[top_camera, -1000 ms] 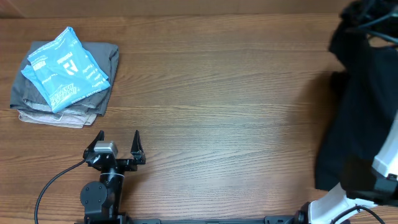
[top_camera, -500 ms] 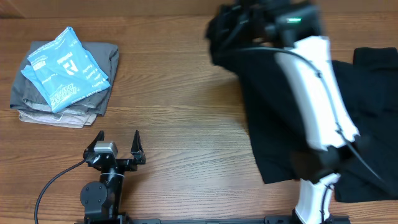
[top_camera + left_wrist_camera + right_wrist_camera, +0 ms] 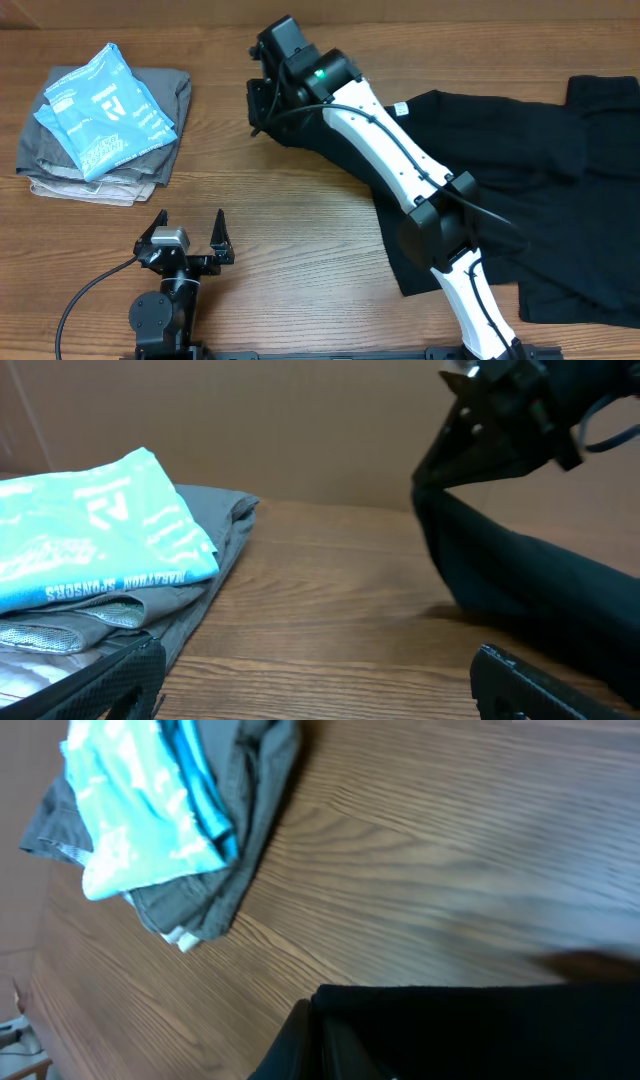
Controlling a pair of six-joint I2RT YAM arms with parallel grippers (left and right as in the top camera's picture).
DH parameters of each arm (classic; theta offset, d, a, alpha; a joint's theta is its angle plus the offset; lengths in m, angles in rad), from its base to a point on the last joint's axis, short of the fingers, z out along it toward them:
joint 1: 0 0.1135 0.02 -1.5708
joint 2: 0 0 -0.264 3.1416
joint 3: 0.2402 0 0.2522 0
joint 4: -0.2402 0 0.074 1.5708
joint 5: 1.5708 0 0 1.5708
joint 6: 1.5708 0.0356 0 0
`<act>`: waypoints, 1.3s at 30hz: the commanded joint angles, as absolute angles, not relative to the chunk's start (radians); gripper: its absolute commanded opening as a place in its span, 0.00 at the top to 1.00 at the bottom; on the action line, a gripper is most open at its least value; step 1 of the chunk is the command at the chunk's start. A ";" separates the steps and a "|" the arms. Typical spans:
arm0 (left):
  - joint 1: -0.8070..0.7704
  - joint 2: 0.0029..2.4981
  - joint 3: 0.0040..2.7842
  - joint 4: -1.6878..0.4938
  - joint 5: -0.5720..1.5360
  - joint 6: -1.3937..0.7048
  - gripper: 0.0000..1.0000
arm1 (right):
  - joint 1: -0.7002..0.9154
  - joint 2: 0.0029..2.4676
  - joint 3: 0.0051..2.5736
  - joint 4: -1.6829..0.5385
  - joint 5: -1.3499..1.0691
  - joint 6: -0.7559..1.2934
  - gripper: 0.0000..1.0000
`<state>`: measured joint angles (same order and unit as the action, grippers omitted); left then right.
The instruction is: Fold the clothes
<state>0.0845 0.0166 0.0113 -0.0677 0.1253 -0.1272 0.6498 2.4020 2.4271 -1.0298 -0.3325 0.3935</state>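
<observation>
A black T-shirt (image 3: pixel 540 150) lies spread over the right half of the table, its white neck label (image 3: pixel 401 108) showing. My right gripper (image 3: pixel 260 104) reaches far to the left and is shut on one edge of the shirt, lifted and pulled taut. The right wrist view shows that black fabric (image 3: pixel 480 1030) filling the gripper (image 3: pixel 320 1042). My left gripper (image 3: pixel 190 232) stands open near the front edge with nothing between its fingers (image 3: pixel 110 678). From there the taut shirt (image 3: pixel 520 570) hangs from the right gripper (image 3: pixel 500 410).
A stack of folded grey and beige garments (image 3: pixel 110 150) with a light-blue printed one (image 3: pixel 105 110) on top sits at the back left, seen also in the left wrist view (image 3: pixel 90 550) and the right wrist view (image 3: pixel 160 810). Bare wood table (image 3: pixel 300 200) lies between.
The right arm has swept from the table's right edge far to the left, dragging the black shirt out across the table. The left gripper has stayed put and open.
</observation>
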 commanded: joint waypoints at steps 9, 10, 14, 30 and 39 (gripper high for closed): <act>0.078 0.005 0.005 -0.067 0.116 -0.108 0.00 | 0.700 2.402 2.441 -0.989 -0.332 0.397 0.96; 0.078 0.005 0.005 -0.067 0.116 -0.108 0.00 | 0.700 2.402 2.441 -0.993 -0.332 0.395 0.96; 0.078 0.005 0.005 -0.067 0.116 -0.108 0.00 | 0.698 2.402 2.441 -1.005 -0.333 0.393 0.96; 0.078 0.006 0.058 -0.057 0.375 -0.149 0.00 | 0.696 2.402 2.441 -1.053 -0.333 0.394 0.96; 0.078 0.237 0.366 -0.437 0.433 -0.065 0.00 | 0.696 2.402 2.441 -1.049 -0.334 0.394 0.96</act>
<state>0.0845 0.1242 0.2478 -0.4065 0.3641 -0.1246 0.6945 2.4027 2.4271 -1.0584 -0.3325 0.3923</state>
